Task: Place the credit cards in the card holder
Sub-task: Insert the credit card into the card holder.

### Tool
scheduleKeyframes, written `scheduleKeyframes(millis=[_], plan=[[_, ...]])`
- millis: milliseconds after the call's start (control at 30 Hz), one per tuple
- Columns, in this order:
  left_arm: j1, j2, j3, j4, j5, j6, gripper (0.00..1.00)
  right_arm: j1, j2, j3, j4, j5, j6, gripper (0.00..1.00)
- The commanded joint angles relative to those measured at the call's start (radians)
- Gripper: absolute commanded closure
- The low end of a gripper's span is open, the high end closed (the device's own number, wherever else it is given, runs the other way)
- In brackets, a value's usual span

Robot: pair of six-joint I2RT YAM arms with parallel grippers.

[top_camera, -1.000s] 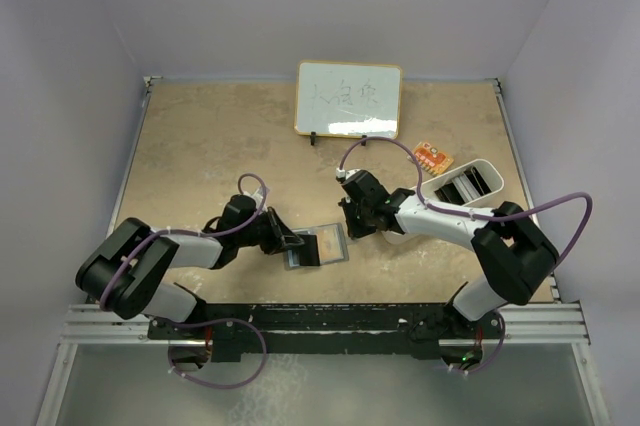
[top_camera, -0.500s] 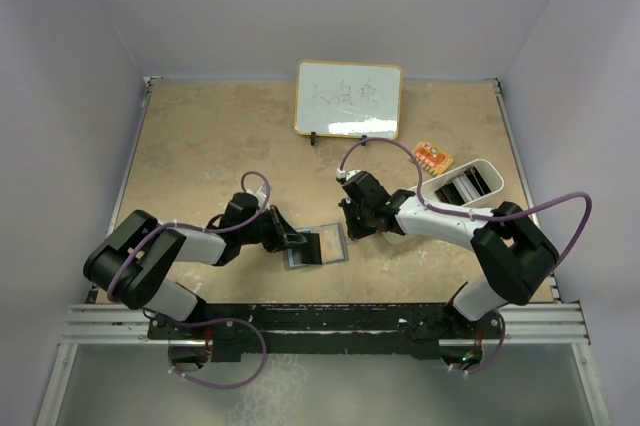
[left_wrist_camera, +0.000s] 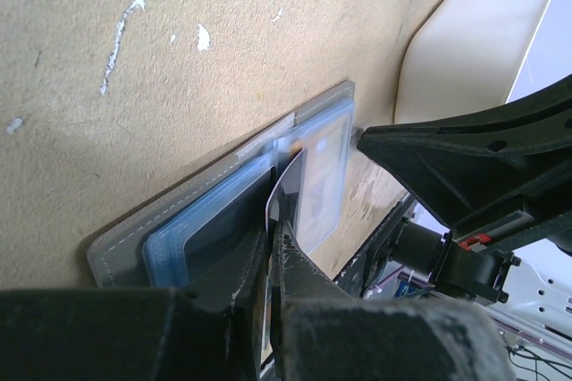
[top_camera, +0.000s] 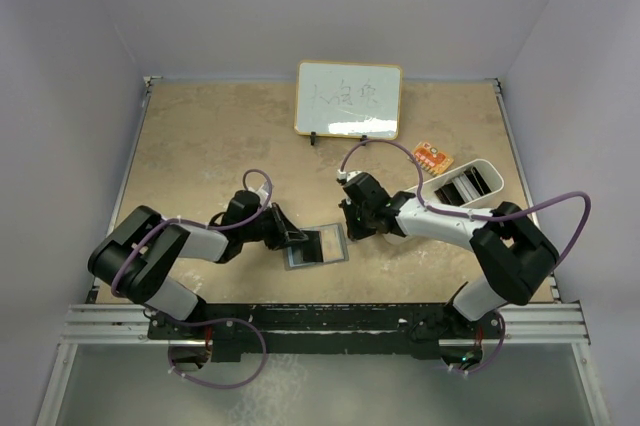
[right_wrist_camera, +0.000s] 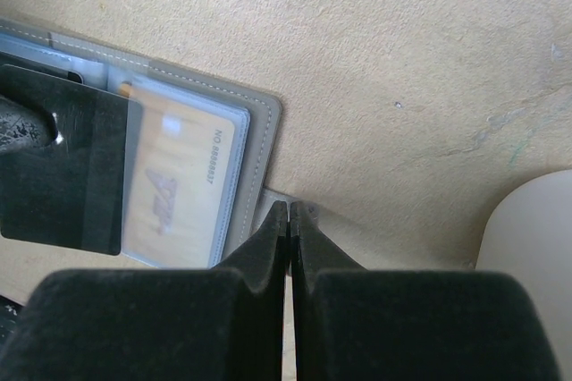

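The grey card holder (top_camera: 300, 259) lies open on the table between the arms, its clear blue-tinted sleeves (left_wrist_camera: 206, 229) showing. My left gripper (left_wrist_camera: 273, 231) is shut on a thin card (left_wrist_camera: 288, 186), held edge-on with its far end among the sleeves. That card looks dark in the right wrist view (right_wrist_camera: 63, 175). An orange-gold card (right_wrist_camera: 179, 180) sits inside a clear sleeve. My right gripper (right_wrist_camera: 290, 208) is shut on the holder's small grey tab (right_wrist_camera: 279, 197) at its right edge (right_wrist_camera: 261, 131). In the top view the left gripper (top_camera: 297, 239) and right gripper (top_camera: 350, 229) flank the holder.
A white oblong tray (top_camera: 465, 184) stands behind the right forearm and shows cream in the left wrist view (left_wrist_camera: 474, 41). A small orange patterned card (top_camera: 433, 157) lies behind it. A whiteboard (top_camera: 348, 99) stands at the back centre.
The left arm's elbow has shifted slightly toward the middle. The held card, the card holder and the right gripper stay almost where they were.
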Motion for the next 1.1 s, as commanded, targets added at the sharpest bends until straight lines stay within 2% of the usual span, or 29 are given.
scheduleKeyframes(millis=[0, 400, 533, 767, 833, 967, 1067], plan=[[0.003, 0.021, 0.008, 0.023, -0.074, 0.030, 1.00, 0.009, -0.023, -0.031, 0.024, -0.015, 0.040, 1.00], [-0.004, 0.052, -0.032, 0.109, -0.107, 0.001, 1.00, 0.009, -0.044, -0.068, 0.072, -0.045, 0.116, 1.00], [-0.042, 0.048, -0.044, 0.157, -0.133, -0.037, 1.00, 0.009, -0.062, -0.087, 0.100, -0.056, 0.150, 1.00], [-0.071, 0.012, -0.049, 0.136, -0.175, -0.059, 1.00, 0.009, -0.072, -0.111, 0.143, -0.073, 0.199, 1.00], [-0.071, -0.014, -0.036, 0.089, -0.184, -0.049, 0.95, 0.009, -0.077, -0.114, 0.145, -0.074, 0.203, 1.00], [-0.072, -0.088, -0.001, -0.052, -0.226, 0.000, 0.73, 0.009, -0.086, -0.116, 0.142, -0.069, 0.203, 1.00], [-0.072, -0.131, 0.027, -0.165, -0.266, 0.030, 0.63, 0.009, -0.091, -0.111, 0.130, -0.063, 0.196, 1.00]])
